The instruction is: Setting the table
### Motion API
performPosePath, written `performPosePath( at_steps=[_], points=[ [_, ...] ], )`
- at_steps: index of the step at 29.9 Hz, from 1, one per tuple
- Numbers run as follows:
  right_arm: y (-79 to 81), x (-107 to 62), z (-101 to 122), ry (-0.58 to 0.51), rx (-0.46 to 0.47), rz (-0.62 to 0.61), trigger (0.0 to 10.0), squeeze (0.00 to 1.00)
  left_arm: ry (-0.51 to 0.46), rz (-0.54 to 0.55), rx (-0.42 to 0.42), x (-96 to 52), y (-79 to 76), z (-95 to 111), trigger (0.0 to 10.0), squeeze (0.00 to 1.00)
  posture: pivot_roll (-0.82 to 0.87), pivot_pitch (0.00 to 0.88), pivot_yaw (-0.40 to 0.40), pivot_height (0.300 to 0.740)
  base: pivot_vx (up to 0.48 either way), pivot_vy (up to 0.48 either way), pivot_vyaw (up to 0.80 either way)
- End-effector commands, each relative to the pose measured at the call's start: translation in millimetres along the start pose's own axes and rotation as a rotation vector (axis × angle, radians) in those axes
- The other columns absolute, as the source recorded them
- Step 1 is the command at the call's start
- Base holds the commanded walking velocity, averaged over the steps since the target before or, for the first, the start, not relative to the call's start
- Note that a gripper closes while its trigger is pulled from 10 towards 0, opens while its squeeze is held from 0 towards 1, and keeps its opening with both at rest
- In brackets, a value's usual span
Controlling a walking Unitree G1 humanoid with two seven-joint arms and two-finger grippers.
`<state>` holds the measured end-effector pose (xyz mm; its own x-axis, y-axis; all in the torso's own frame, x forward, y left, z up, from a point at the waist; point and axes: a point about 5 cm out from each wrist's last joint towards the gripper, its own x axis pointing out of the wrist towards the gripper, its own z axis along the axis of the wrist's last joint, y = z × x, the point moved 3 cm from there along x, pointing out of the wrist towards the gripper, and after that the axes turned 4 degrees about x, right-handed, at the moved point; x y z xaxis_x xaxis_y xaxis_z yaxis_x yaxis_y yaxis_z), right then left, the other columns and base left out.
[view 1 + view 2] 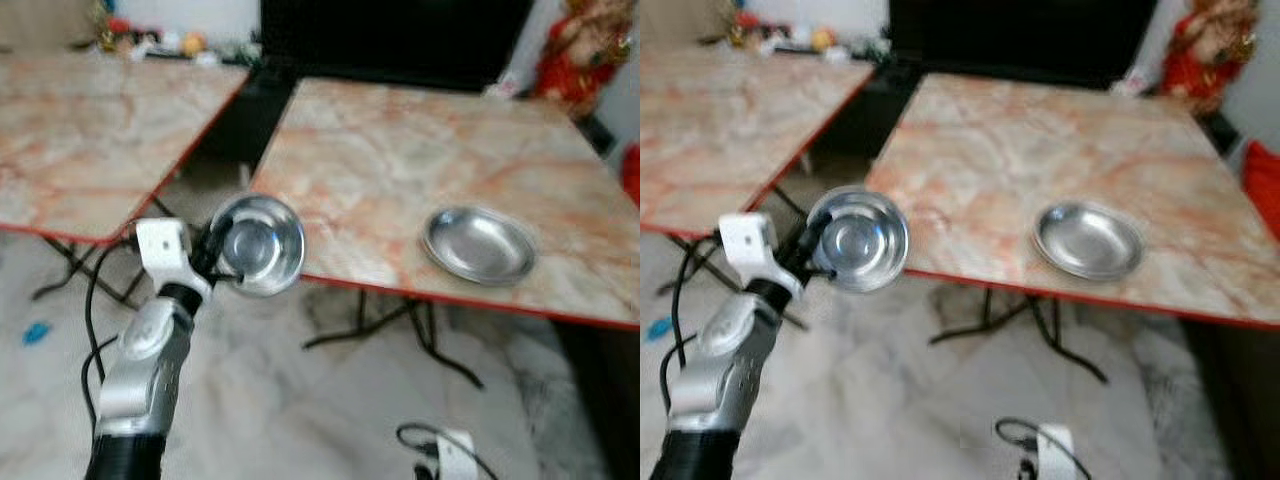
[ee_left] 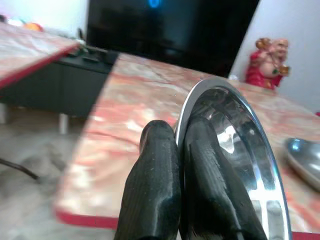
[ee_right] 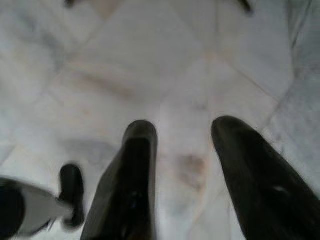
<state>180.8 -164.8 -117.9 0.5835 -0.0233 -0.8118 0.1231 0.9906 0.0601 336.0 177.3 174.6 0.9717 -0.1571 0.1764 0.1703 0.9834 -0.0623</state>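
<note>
Left arm, head views: our silver left arm (image 1: 150, 370) rises from the bottom edge on our left, a black cable looping beside it.
Left gripper, head views: our left gripper (image 1: 222, 268) is raised off the near corner of the table, out over the floor, clamped on the rim of a steel bowl (image 1: 258, 243).
Bowl, head views: tipped up on its edge with the hollow facing us, just short of the table's red edge; both views are blurred, so we cannot tell whether it touches that edge.
Table, head views: the marbled table (image 1: 420, 170) stands ahead and to our right, with a steel plate (image 1: 479, 244) lying flat near its front edge, well apart from the bowl.
Second table, head views: a like table (image 1: 90, 130) stands to our left, with a gap between the two.
Right gripper, head views: low at the bottom edge, over the pale floor (image 1: 300, 410), is a white part with a cable, probably our right wrist.
Left wrist view: two black fingers (image 2: 155, 185) are pressed together with the bowl's rim pinched between them; the plate's edge and a red figurine (image 2: 267, 62) lie beyond.
Right wrist view: our right gripper (image 3: 182, 165) hangs over the floor, its fingers apart and holding nothing.
</note>
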Motion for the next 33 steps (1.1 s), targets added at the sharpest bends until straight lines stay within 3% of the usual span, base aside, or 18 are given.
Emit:
performPosePath(
  at_steps=[1, 8, 12, 19, 32, 33],
  points=[
    [-2.6, -1.9, -9, 0.027, 0.005, -0.009, 10.0, 0.0, -0.01, -0.027, 0.011, 2.3, -6.4, 4, 10.0, 0.0, 0.15, 0.028, -0.044, 0.74, 0.0, -0.356, -0.62],
    [-15.7, -4.8, -14, 0.027, 0.003, -0.023, 10.0, 0.0, 0.015, -0.086, 0.065, -0.5, -3.7, 3, 10.0, 0.0, 0.15, 0.024, -0.051, 0.74, 0.0, -0.349, -0.09],
    [-21.0, -5.5, -14, 0.026, -0.005, -0.028, 10.0, 0.0, 0.019, -0.065, 0.086, -0.5, 1.9, 4, 10.0, 0.0, 0.15, 0.018, -0.054, 0.74, 0.0, -0.34, 0.0],
    [-25.5, -5.9, -14, 0.027, -0.011, -0.028, 10.0, 0.0, 0.022, -0.05, 0.07, -2.1, -1.0, -1, 10.0, 0.0, 0.15, 0.008, -0.062, 0.74, 0.0, -0.327, 0.0],
    [-11.7, -2.0, -6, 0.02, -0.015, -0.011, 10.0, 0.0, 0.022, -0.044, 0.06, 0.4, -1.3, -1, 10.0, 0.0, 0.15, 0.0, -0.058, 0.74, 0.0, -0.275, 0.0],
    [-11.0, -1.9, -6, 0.019, -0.01, -0.012, 10.0, 0.0, 0.03, -0.033, 0.027, 0.5, -0.2, -2, 10.0, 0.0, 0.15, 0.003, -0.056, 0.74, 0.0, 0.0, 0.0]
  ],
)
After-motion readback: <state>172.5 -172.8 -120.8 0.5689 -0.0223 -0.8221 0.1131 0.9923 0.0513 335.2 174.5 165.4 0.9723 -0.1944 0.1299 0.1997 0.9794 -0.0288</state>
